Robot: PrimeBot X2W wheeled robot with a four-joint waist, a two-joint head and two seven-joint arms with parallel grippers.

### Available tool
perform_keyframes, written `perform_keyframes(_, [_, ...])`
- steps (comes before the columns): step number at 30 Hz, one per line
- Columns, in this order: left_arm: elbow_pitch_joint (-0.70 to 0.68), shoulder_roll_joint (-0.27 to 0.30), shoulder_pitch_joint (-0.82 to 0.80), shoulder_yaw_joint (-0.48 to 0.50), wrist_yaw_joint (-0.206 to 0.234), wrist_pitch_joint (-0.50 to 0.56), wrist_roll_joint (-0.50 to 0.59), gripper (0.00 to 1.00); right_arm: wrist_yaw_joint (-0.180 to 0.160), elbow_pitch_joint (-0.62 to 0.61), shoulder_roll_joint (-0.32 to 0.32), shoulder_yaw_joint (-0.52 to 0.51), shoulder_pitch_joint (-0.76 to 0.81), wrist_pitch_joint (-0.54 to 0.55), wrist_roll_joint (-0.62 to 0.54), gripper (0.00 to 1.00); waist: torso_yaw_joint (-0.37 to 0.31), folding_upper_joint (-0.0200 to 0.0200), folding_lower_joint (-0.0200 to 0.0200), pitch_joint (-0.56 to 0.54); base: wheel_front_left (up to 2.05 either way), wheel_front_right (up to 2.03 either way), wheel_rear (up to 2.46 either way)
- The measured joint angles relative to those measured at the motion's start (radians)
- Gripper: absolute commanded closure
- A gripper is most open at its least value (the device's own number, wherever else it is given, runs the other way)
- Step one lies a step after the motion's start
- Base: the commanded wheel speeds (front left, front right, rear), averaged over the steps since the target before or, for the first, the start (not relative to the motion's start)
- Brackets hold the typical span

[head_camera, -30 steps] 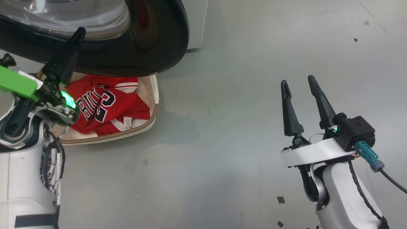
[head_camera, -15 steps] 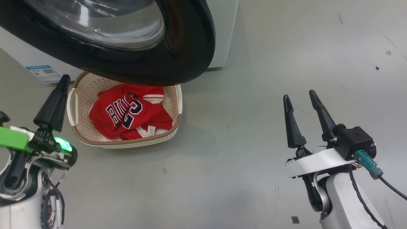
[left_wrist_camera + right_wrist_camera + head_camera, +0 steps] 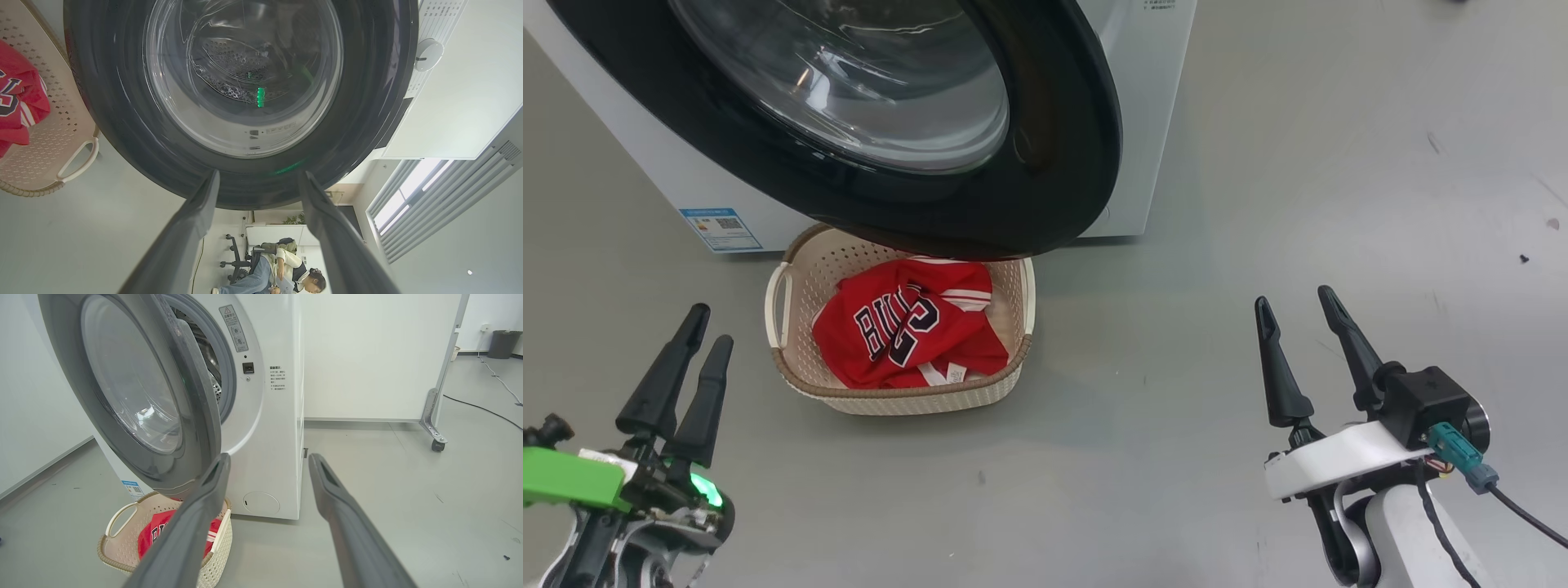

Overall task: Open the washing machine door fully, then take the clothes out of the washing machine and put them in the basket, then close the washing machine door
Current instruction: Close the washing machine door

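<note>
Two grippers sat empty: at near left the left gripper (image 3: 711,325) had its fingers apart, and right of it the basket (image 3: 898,398) held the clothes (image 3: 907,335), just before the washing machine (image 3: 1152,122). Unloading looked done, so closing was judged the step in hand; the washing machine door (image 3: 1054,163) hung partly open over the basket's far rim and would need a push toward the drum (image 3: 215,381). At near right the right gripper (image 3: 1294,297) was spread too; through the door glass the drum looked empty, with no leftover garments in sight.
</note>
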Motion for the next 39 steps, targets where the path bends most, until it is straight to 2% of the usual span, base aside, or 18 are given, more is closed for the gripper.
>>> perform_keyframes(5, [-0.03, 0.0, 0.066, 0.0, 0.0, -0.05, 0.065, 0.0, 0.001, 0.007, 0.0, -0.003, 0.024, 0.0, 0.0, 0.0, 0.015, 0.0, 0.0, -0.038, 0.0, 0.0, 0.0])
perform_keyframes(15, [-0.144, 0.001, 0.129, -0.024, 0.0, -0.2, 0.328, 0.0, 0.008, 0.008, 0.001, -0.021, 0.068, 0.0, 0.0, 0.0, 0.034, 0.0, 0.0, -0.098, 0.0, 0.0, 0.0])
perform_keyframes(16, [-0.144, 0.001, 0.129, -0.024, 0.0, -0.2, 0.328, 0.0, 0.008, 0.008, 0.001, -0.021, 0.068, 0.0, 0.0, 0.0, 0.034, 0.0, 0.0, -0.098, 0.0, 0.0, 0.0])
perform_keyframes(17, [-0.173, 0.002, 0.132, -0.044, 0.0, -0.234, 0.408, 0.0, 0.008, 0.008, 0.001, -0.021, 0.07, 0.0, 0.0, 0.0, 0.037, 0.0, 0.0, -0.107, 0.0, 0.0, 0.0])
perform_keyframes(18, [-0.173, 0.002, 0.132, -0.044, 0.0, -0.234, 0.408, 0.0, 0.008, 0.008, 0.001, -0.021, 0.07, 0.0, 0.0, 0.0, 0.037, 0.0, 0.0, -0.107, 0.0, 0.0, 0.0])
perform_keyframes(19, [-0.188, 0.011, 0.136, -0.061, 0.0, -0.246, 0.458, 0.0, 0.009, 0.008, 0.001, -0.021, 0.07, 0.0, 0.0, 0.0, 0.038, 0.0, 0.0, -0.111, 0.0, 0.0, 0.0])
perform_keyframes(30, [-0.304, 0.152, 0.145, -0.165, -0.001, -0.485, 0.964, 0.0, 0.012, -0.01, 0.0, -0.04, 0.085, 0.0, -0.01, 0.0, 0.046, 0.0, 0.0, -0.135, 0.0, 0.0, 0.0])
perform_keyframes(36, [-0.289, 0.179, 0.184, -0.19, -0.001, -0.572, 1.188, 0.0, 0.012, -0.016, 0.0, -0.044, 0.088, 0.0, -0.014, 0.0, 0.048, 0.0, 0.0, -0.142, 0.0, 0.0, 0.0])
perform_keyframes(39, [-0.276, 0.185, 0.211, -0.209, 0.013, -0.595, 1.271, 0.0, 0.013, -0.019, 0.0, -0.044, 0.093, 0.0, -0.019, 0.0, 0.048, 0.0, 0.0, -0.146, 0.0, 0.0, 0.0])
